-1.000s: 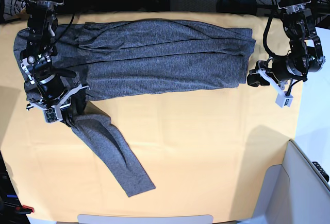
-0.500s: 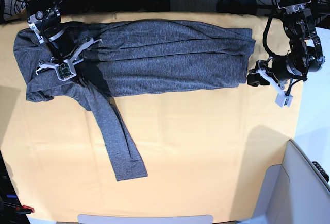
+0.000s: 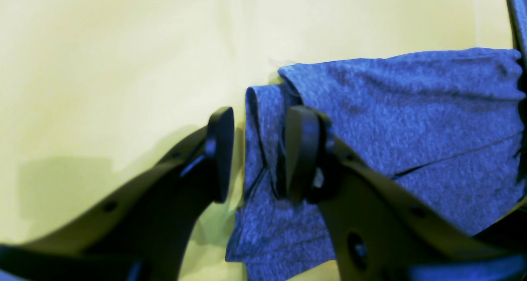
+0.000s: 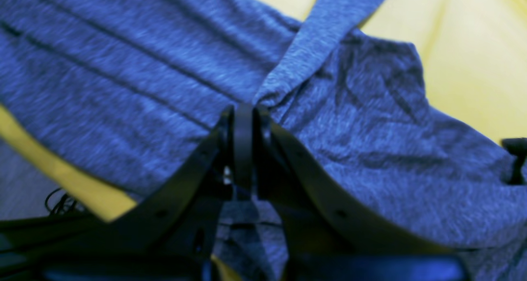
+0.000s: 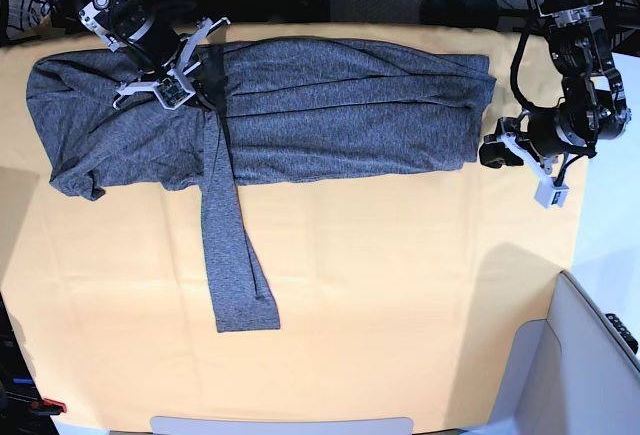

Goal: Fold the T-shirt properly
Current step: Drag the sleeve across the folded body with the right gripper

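**Inspector A:** Where does the T-shirt (image 5: 330, 105) lie?

**Inspector B:** Stretched along the far edge of the table (image 5: 400, 285), folded into a long band running nearly from the left edge to the right edge. One sleeve (image 5: 232, 245) trails off the band toward the near edge, lying flat on the yellow-orange cloth.

**Inspector A:** Right tool (image 5: 190, 80)?

**Inspector B:** Over the shirt near the far-left corner, jaws pressed together, pinching the grey knit where the sleeve meets the body.

**Inspector A:** Left tool (image 5: 492, 151)?

**Inspector B:** At the band's right-hand end, near the right edge. Jaws parted, one finger (image 3: 302, 149) well above the fabric, the other (image 3: 220, 149) over bare cloth, a folded edge lying below the gap. Nothing clamped.
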`<state>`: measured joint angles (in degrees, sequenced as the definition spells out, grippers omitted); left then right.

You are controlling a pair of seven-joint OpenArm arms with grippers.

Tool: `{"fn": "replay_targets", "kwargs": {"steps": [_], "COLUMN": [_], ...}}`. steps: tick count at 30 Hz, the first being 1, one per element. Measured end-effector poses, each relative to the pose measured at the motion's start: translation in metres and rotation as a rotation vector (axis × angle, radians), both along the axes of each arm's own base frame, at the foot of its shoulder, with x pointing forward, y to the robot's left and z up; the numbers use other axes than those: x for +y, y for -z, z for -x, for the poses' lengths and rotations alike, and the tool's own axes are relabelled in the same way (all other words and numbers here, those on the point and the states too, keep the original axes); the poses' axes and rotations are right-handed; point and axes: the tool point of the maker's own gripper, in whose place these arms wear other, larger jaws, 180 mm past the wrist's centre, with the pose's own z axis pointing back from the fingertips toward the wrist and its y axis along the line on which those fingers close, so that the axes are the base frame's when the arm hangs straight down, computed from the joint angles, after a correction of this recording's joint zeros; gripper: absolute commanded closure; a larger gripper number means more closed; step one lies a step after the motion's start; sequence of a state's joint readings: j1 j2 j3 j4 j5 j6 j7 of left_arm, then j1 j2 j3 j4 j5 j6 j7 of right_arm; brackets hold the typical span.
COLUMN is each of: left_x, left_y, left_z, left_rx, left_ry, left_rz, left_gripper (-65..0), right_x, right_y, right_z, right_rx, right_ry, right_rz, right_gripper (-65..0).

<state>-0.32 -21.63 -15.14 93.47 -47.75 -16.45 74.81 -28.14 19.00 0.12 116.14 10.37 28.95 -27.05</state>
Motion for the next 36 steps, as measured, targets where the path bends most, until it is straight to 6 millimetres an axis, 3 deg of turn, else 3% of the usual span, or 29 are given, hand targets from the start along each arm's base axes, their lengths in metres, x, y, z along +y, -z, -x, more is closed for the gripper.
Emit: {"fn": "replay_targets", "kwargs": {"steps": [6, 17, 19, 22, 24, 27, 30, 36], "left_x": [0.000, 0.000, 0.000, -0.004, -0.008, -0.009, -0.013, -0.014], "left_y": [0.000, 0.000, 0.000, 0.001, 0.003, 0.003, 0.006, 0.005], "left_z": [0.000, 0.000, 0.000, 0.000, 0.001, 0.001, 0.002, 0.001], "left_rx": [0.000, 0.000, 0.000, 0.004, 0.011, 0.009, 0.018, 0.012], "left_ry": [0.001, 0.000, 0.000, 0.014, 0.026, 0.028, 0.044, 0.045], "left_rz": [0.001, 0.000, 0.000, 0.000, 0.001, 0.004, -0.003, 0.003], "left_gripper": [-21.1, -21.1, -21.1, -21.1, -21.1, -21.1, -21.1, -21.1], "right_x": [-0.008, -0.013, -0.013, -0.022, -0.021, -0.016, -0.010, 0.013], "right_y": [0.009, 0.015, 0.016, 0.027, 0.025, 0.022, 0.012, -0.028], "right_z": [0.015, 0.026, 0.026, 0.028, 0.023, 0.018, 0.001, -0.053], "right_rx": [0.044, 0.073, 0.080, 0.146, 0.135, 0.121, 0.075, -0.083], "right_ry": [-0.027, -0.044, -0.043, -0.027, -0.022, -0.010, 0.010, 0.065], "right_rz": [0.039, 0.062, 0.068, 0.128, 0.123, 0.100, 0.076, -0.034], "right_gripper": [0.0, -0.7, -6.4, -21.5, -30.0, -37.0, -36.1, -35.7]}}
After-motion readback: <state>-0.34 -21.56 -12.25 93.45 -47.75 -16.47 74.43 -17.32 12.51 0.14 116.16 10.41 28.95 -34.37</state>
